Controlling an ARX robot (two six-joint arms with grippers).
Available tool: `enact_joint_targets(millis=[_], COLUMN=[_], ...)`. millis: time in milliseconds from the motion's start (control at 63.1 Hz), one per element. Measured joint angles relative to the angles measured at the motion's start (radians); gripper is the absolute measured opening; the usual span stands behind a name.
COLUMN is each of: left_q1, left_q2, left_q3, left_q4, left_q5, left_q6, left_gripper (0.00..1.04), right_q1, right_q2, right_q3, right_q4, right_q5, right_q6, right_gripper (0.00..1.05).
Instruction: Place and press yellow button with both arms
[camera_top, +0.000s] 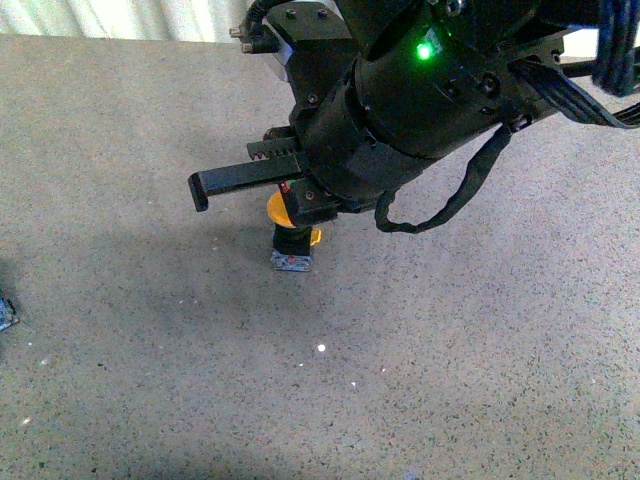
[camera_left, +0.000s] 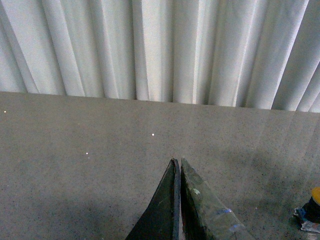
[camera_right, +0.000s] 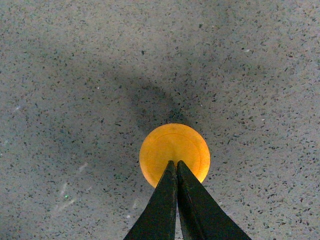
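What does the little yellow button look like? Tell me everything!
The yellow button stands upright on the speckled grey surface. It has a round, smooth yellow cap, a black cylinder body, a small yellow side tab and a bluish-grey base, all plastic-looking. The right gripper, jaws shut, points at the cap from above and seems to touch it.

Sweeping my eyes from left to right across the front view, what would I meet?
A small bluish item at the picture's edge → tip of the right end effector → yellow button → hanging black cable.
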Motion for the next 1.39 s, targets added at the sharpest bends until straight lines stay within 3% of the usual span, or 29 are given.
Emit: enact_joint_targets(millis=[396,618,903,998,1030,1109,1172,1394], left_q1=[0.0,0.0,0.0,0.0,0.0,0.0,0.0,0.0], left_q2=[0.0,0.0,0.0,0.0,0.0,0.0,0.0,0.0], left_q3=[0.0,0.0,0.0,0.0,0.0,0.0,0.0,0.0], left_q4=[0.0,0.0,0.0,0.0,0.0,0.0,0.0,0.0], left_q5=[0.0,0.0,0.0,0.0,0.0,-0.001,0.0,0.0], left_q6=[0.0,0.0,0.0,0.0,0.0,0.0,0.0,0.0], left_gripper=[0.01,0.01,0.01,0.01,0.01,0.01,0.01,0.01], right_q1=[-0.045,-0.097,-0.124,-0.125,-0.135,-0.175,-0.207,-0.295], right_q2=[-0.044,-0.24,-0.451,-0.457,-0.47,-0.534,-0.606,-0.76], right_q3=[-0.025,-0.09,-0.223,-0.4,-0.46,-0.588,-0.661,-0.857], right_q4=[0.108,0.176,0.254,0.675,0.775,0.942,0.987,1.003], right_q5=[-0.039,-0.043,0.009,0.287,0.321,0.32,0.295,0.209], right_q6=[0.069,0.095,0.031,-0.085,-0.101,-0.135,-0.153,-0.165], right_gripper=[0.01,0.01,0.48,0.32,0.26,0.12,0.01,0.01])
